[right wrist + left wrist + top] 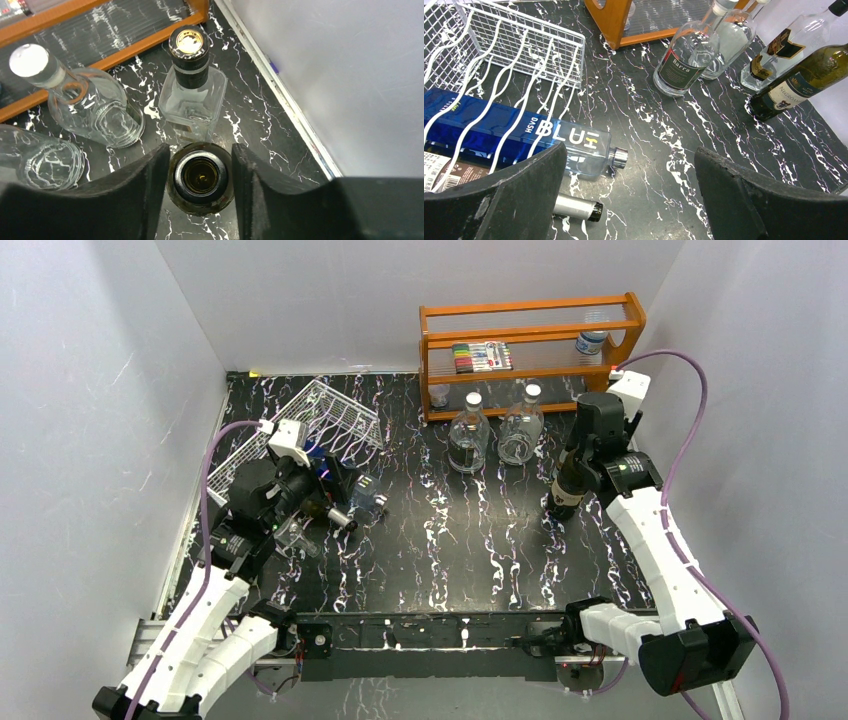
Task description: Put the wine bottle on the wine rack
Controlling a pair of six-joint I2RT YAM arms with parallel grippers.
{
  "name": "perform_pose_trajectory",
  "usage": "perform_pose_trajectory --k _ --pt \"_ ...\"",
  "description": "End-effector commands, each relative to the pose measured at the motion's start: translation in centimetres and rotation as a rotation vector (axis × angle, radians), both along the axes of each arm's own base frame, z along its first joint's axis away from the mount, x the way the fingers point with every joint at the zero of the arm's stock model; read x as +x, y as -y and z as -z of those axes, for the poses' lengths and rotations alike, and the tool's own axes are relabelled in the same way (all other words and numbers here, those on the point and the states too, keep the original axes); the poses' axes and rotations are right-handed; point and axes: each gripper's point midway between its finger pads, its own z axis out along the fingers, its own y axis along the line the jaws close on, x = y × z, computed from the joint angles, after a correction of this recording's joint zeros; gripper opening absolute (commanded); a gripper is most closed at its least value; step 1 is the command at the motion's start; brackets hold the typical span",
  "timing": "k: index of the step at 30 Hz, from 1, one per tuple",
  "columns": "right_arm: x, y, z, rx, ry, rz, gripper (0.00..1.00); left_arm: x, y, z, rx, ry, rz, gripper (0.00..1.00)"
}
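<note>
Your right fingers (145,200) are closing on the upright wine bottle (200,177), lower centre; your left fingers (524,195) are spread near the wine rack (524,45).

Six large bottles (804,82), one rack (550,31), one shelf (611,20)

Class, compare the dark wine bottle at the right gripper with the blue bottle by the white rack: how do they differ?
The wine bottle stands upright; the blue bottle lies on its side. The wine bottle is dark green, the blue bottle translucent blue. Fingers of the right gripper are closing around the wine bottle's neck; nothing grips the blue bottle. Both carry lettering.
</note>
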Motion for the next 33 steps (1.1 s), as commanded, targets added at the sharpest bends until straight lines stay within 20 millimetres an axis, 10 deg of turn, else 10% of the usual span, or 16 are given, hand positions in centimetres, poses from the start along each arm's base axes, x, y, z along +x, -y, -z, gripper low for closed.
perform_pose_trajectory --k 1,10,17,26,33 --pt "-0.2 0.0 0.5 0.027 0.001 0.016 0.54 -0.3 0.5 -0.8 -0.002 0.028 0.042 0.98" --pt "-0.6 -0.9 0.2 0.051 -0.005 -0.051 0.14 0.2 0.5 -1.3 0.048 0.072 0.062 0.98" --pt "-0.6 -6.2 -1.9 0.155 0.041 -0.371 0.01 0.5 0.2 -2.0 0.098 0.131 0.068 0.98" --pt "-3.3 -14.3 -3.3 0.35 0.107 -0.832 0.0 0.9 3.6 -2.4 -0.023 0.108 0.196 0.91" --pt "-4.4 -16.6 -1.1 0.494 0.067 -0.904 0.0 -0.3 6.5 -1.1 -0.123 0.076 0.351 0.9"
